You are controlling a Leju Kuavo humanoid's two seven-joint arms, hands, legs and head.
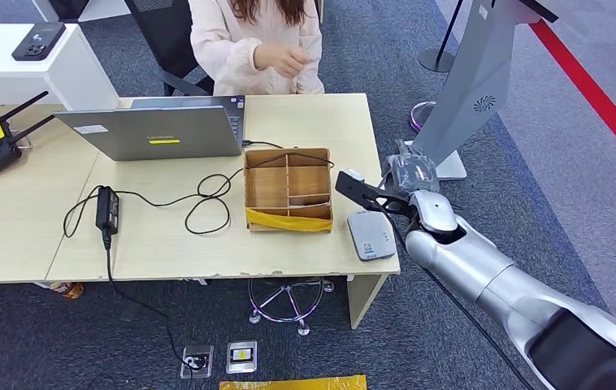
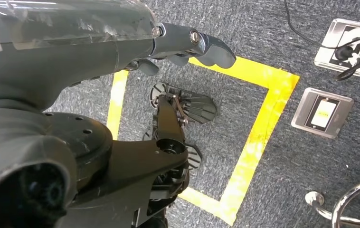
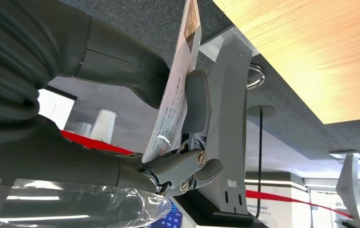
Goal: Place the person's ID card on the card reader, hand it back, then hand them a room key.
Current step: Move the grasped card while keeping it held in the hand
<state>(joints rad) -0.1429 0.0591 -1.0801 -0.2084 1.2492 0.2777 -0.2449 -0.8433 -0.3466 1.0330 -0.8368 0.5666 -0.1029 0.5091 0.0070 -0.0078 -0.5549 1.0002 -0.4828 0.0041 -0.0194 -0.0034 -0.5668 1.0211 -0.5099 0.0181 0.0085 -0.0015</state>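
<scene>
Right hand (image 1: 409,175) pinching the ID card (image 3: 175,90) off the bench (image 1: 167,236) corner, beyond the card reader (image 1: 370,234); left hand (image 2: 178,47) hanging, fingers curled, holding nothing.

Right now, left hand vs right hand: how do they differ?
1. The right hand pinches the ID card between thumb and fingers; the left hand holds nothing, fingers curled in.
2. The right hand is raised beside the table's right end, near the card reader; the left hand hangs over the carpet by yellow floor tape.
Both are grey.
</scene>
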